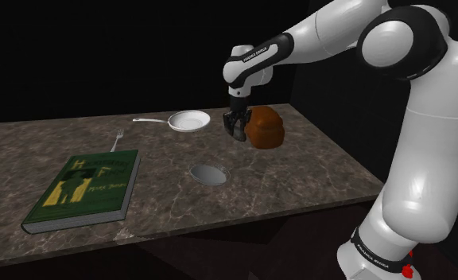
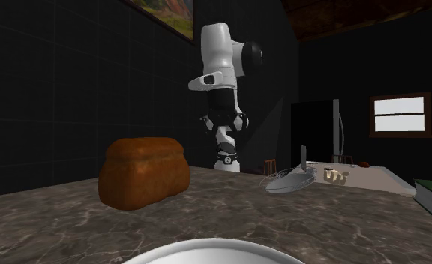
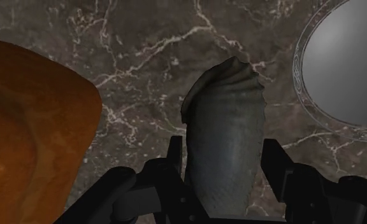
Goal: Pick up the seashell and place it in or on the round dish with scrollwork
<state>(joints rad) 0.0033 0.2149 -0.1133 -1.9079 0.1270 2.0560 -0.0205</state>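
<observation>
My black gripper (image 3: 223, 160) is shut on the seashell (image 3: 227, 108), a ribbed grey-green shell that sticks out well past the fingertips. In the shoulder view the gripper (image 1: 237, 127) hangs a little above the dark marble counter (image 1: 299, 171), close beside a brown bread loaf (image 1: 265, 126). The round silver dish with a scrollwork rim (image 1: 209, 173) lies on the counter nearer the front edge. Seen from the wrist, that dish (image 3: 348, 63) is off to one side of the shell, with the loaf (image 3: 29, 133) on the other side.
A small white pan (image 1: 189, 121) with a handle sits at the back of the counter. A fork (image 1: 116, 141) and a green book (image 1: 84, 189) lie toward the shoulder view's left. In the second exterior view the loaf (image 2: 143, 171) stands in front of the arm (image 2: 222, 75).
</observation>
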